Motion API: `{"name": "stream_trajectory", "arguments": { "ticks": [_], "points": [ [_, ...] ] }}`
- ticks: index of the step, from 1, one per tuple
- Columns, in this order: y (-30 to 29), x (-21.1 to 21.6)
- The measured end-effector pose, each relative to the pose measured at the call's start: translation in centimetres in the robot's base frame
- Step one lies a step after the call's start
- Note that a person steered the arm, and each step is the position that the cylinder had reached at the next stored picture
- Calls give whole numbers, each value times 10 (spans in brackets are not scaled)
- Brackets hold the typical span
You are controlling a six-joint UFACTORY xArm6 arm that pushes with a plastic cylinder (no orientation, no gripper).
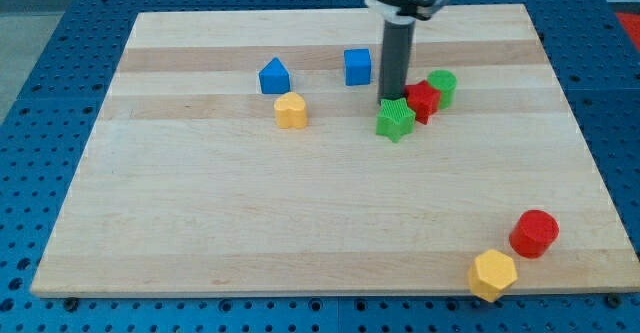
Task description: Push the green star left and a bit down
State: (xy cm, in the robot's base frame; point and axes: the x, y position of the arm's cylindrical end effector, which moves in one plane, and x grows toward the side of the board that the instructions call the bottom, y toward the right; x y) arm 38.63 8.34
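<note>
The green star (395,120) lies on the wooden board, right of the middle in the upper half. My tip (389,101) stands right at the star's top edge, touching or nearly touching it. A red star (422,102) sits against the green star's upper right. A green cylinder (441,87) sits just beyond the red star, to the upper right.
A blue cube (357,66) stands left of the rod. A blue house-shaped block (274,76) and a yellow block (291,111) lie further left. A red cylinder (534,233) and a yellow hexagon (492,274) sit near the bottom right corner of the board (200,223).
</note>
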Motion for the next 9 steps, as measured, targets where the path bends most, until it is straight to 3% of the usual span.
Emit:
{"name": "stream_trajectory", "arguments": {
  "ticks": [3, 6, 9],
  "points": [
    [43, 88],
    [32, 48],
    [-27, 35]
  ]
}}
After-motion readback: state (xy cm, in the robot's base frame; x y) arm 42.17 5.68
